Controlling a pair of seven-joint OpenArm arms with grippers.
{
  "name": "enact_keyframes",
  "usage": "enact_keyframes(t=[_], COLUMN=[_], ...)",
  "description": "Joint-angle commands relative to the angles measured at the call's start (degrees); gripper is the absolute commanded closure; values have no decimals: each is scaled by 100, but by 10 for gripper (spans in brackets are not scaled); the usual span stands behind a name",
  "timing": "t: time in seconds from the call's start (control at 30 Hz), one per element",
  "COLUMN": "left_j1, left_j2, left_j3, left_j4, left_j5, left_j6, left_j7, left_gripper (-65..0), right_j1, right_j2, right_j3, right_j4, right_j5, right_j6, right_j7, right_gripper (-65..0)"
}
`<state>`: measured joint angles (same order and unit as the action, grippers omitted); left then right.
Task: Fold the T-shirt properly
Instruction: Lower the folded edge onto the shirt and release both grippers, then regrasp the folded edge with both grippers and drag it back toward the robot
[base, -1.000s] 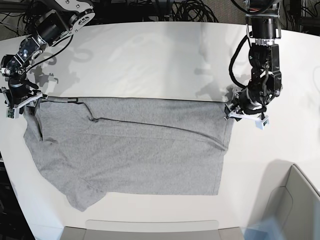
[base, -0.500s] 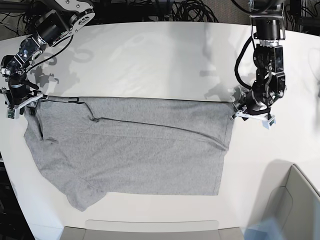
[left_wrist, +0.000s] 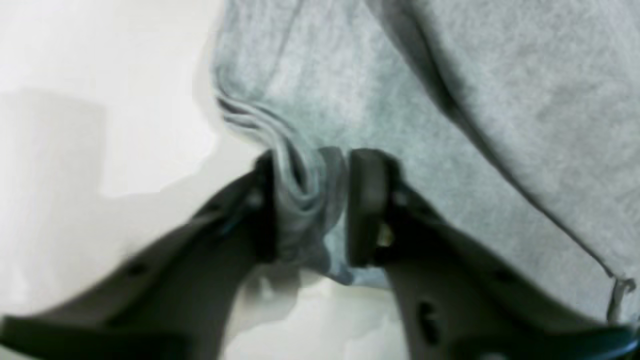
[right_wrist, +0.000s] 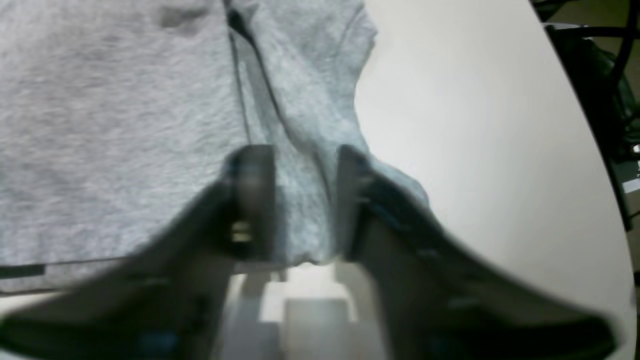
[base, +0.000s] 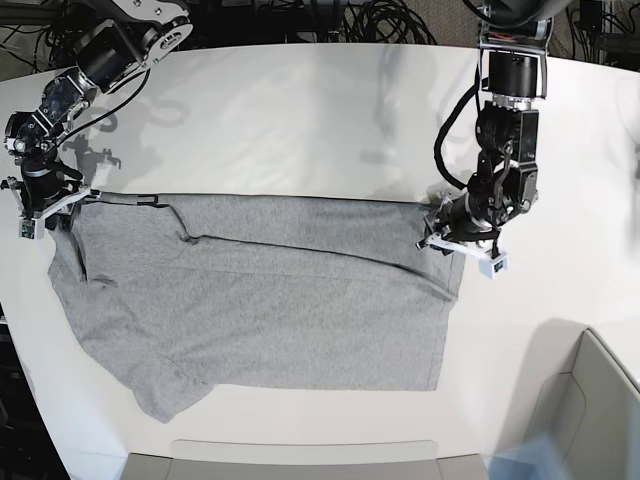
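The heather-grey T-shirt (base: 270, 300) lies spread on the white table (base: 300, 120), plain side up, its far long edge folded over. My left gripper (base: 452, 228) sits on the shirt's far right corner. In the left wrist view the gripper (left_wrist: 307, 205) is closing on a bunched ridge of T-shirt (left_wrist: 500, 100) hem. My right gripper (base: 48, 205) is at the shirt's far left corner by the sleeve. In the right wrist view the gripper (right_wrist: 305, 200) has a fold of T-shirt (right_wrist: 100, 125) cloth filling the gap between its blurred fingers.
A grey bin (base: 600, 400) stands at the near right, and a grey tray edge (base: 300, 460) runs along the front. Cables (base: 380, 20) lie beyond the table's far edge. The table's curved edge (right_wrist: 575, 100) shows close on the right of the right wrist view.
The left arm has swung left, onto the shirt's far right corner. Both grippers have closed in on the cloth. The right arm has hardly moved.
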<state>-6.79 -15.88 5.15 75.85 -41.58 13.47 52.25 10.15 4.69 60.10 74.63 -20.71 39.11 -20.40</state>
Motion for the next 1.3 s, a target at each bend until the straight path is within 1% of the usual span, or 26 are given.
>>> enact_keyframes(t=[0.0,0.03,0.07,0.1,0.17,0.23,0.27,0.37,0.43,0.5,0.63,0.7,0.77,0.83,0.93,1.03,1.17,1.27], left_j1=[103,164,261,358,498,639,727,1087,1263,1439,1747,1764,1764,1764,1764,1764,1747,1756], left_j2=[-34,-34,-34,-34,-34,-34,-43,-43,-43,-43,-43,-43,-43,-43,-43,-43,-43,-43], left_j3=[-80,-194,-361,-546,-765,-897,-897,-906,-906,-906,-906,-906,-906,-906,-906,-906,-906,-906], left_j4=[-12,-12,-3,-3,-3,32,129,551,832,1087,1342,1342,1342,1351,1351,1351,1351,1351], left_j5=[48,48,40,40,31,40,48,48,48,48,48,48,48,40,48,31,22,22], left_j6=[99,99,99,99,81,55,55,55,55,55,55,55,55,55,55,55,55,55], left_j7=[283,309,379,450,590,740,749,740,801,819,819,819,819,819,819,819,819,819], left_gripper=[-133,-92,-34,0,0,0,0,0,0,0,0,0,0,0,0,0,0,0], right_j1=[88,88,79,44,-44,-88,-132,-299,-378,-527,-791,-809,-773,-773,-791,-791,-492,-246], right_j2=[81,81,81,81,81,81,81,212,300,309,309,309,309,239,-16,-104,-60,107], right_j3=[-1,-1,-18,-36,-45,-1,-1,-1,8,8,8,8,8,-71,-344,-546,-607,-590], right_j4=[93,93,93,93,93,67,-4,-294,-434,-478,-452,-443,-320,-39,515,787,524,-39], right_j5=[106,106,97,45,-114,-140,-140,-114,-17,36,335,546,598,590,590,598,572,282], right_j6=[89,89,89,89,89,89,89,89,89,89,89,89,89,89,89,89,89,89], right_j7=[146,137,137,137,137,137,137,137,137,137,163,163,146,146,146,146,137,137], right_gripper=[-45,0,0,0,0,0,0,0,0,0,0,0,0,0,0,0,0,0])
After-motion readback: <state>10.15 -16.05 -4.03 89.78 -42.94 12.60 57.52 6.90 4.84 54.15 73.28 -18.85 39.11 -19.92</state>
